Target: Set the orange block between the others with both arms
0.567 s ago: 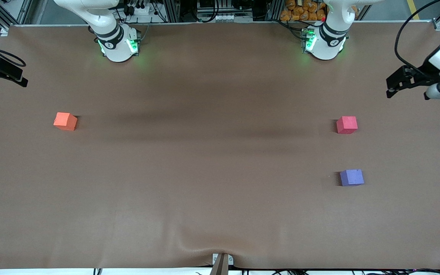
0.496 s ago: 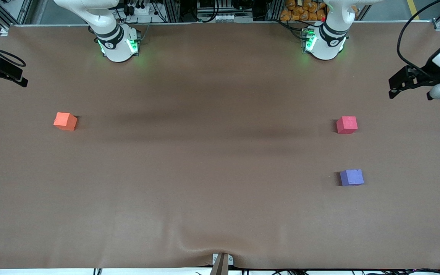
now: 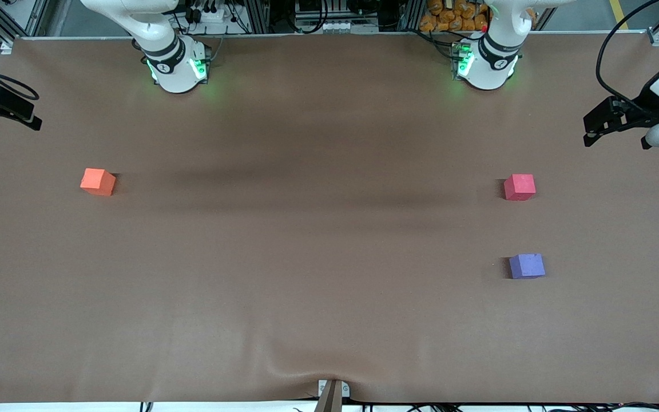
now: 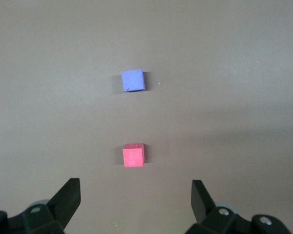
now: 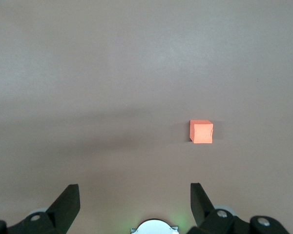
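The orange block [image 3: 98, 181] [image 5: 201, 131] lies alone on the brown table toward the right arm's end. Toward the left arm's end sit the red-pink block [image 3: 519, 187] [image 4: 133, 155] and the purple-blue block [image 3: 527, 266] [image 4: 133, 80], the purple-blue one nearer the front camera, with a gap between them. My left gripper [image 3: 591, 130] [image 4: 136, 195] hangs open and empty high over the table's edge at that end. At the other end, over the table's edge, my right gripper [image 3: 20, 114] [image 5: 135, 195] also hangs open and empty.
The two green-lit arm bases [image 3: 176, 66] [image 3: 487, 63] stand along the table's back edge. The brown table cover [image 3: 329, 229] has a raised crease [image 3: 306, 366] by a small bracket [image 3: 332, 392] at the edge nearest the front camera.
My left gripper has hardly moved. The right gripper and the three blocks have not moved.
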Controlling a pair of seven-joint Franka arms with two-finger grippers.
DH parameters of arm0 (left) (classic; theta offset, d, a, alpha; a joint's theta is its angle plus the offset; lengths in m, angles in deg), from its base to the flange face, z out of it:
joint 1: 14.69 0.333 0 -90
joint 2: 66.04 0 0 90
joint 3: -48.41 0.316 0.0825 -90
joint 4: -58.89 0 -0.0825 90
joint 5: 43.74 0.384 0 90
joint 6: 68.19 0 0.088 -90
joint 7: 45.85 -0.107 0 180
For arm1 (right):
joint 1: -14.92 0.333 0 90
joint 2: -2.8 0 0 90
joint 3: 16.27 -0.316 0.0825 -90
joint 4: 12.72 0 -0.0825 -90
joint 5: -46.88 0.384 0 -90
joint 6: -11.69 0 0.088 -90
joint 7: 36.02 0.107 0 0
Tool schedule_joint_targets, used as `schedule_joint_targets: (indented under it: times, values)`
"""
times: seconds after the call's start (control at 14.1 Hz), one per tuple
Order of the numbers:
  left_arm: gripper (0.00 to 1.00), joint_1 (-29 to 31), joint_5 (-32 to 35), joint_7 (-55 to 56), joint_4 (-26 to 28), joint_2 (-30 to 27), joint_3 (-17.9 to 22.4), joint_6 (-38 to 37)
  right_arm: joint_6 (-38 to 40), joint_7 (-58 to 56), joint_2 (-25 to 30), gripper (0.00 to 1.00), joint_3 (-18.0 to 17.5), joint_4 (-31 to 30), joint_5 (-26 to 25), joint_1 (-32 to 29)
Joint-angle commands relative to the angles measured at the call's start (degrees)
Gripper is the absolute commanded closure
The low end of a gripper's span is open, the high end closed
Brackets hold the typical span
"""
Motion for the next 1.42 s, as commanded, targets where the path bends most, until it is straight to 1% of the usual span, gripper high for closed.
schedule_joint_targets:
  times: [0.0, 0.43, 0.71, 0.85, 1.35]
  values:
    - [0.00, -0.48, 1.05, 0.98, -1.08, 0.32, 0.02, -1.15, 0.61, 0.93, 0.26, 0.00, -0.19, 0.68, -0.64, 0.09]
    - [0.00, -0.22, 0.25, -0.52, -1.16, -0.12, 0.02, -1.32, 0.61, 0.93, 0.17, 0.00, -0.19, 0.68, -0.56, 0.17]
    - [0.00, -0.04, -0.10, 0.63, -0.82, 0.50, 0.10, 0.08, 0.61, 0.93, 0.17, 0.00, -0.19, 0.68, -0.56, 0.17]
    - [0.00, 0.05, -1.67, 0.63, -0.55, 0.50, 0.19, 0.08, 0.61, 0.93, 0.17, 0.00, -0.19, 0.68, -0.56, 0.17]
    - [0.00, -0.39, -2.03, 3.17, -0.64, 0.06, -0.07, -0.53, 0.70, 0.93, 0.08, 0.00, -0.19, 0.68, -0.47, 0.26]
